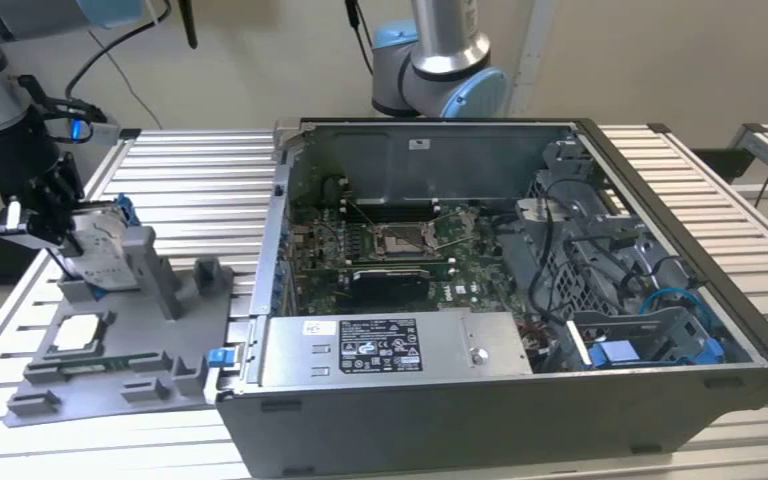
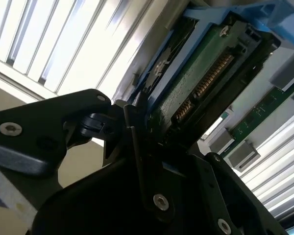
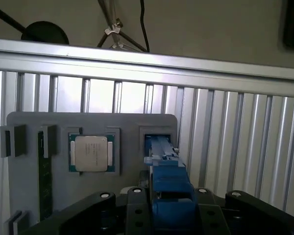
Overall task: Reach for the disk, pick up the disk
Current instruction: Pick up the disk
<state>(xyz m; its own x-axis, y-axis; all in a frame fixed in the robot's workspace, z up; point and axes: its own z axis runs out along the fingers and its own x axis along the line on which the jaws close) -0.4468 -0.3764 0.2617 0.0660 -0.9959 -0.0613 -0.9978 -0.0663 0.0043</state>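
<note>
The disk [image 1: 99, 238], silver in a bright blue frame, stands on edge in the grey holder plate [image 1: 144, 345] at the exterior view's left. My gripper [image 1: 56, 224] is at the disk, with a black finger on each side of it. In the first wrist view the blue frame [image 3: 169, 193] fills the gap between the fingers [image 3: 100, 208] and runs down to the slot in the plate [image 3: 130, 125]. The second wrist view looks along the disk's green circuit-board side [image 2: 196, 83], with its blue frame edge against a black finger [image 2: 137, 147]. The jaws look shut on the disk.
A small square silver chip [image 1: 80, 332] [image 3: 91, 152] lies in a recess of the plate, beside a green memory stick [image 3: 44, 181]. Grey posts [image 1: 157, 270] rise next to the disk. The open computer case [image 1: 491, 400] stands to the exterior view's right on the slatted metal table [image 1: 211, 190].
</note>
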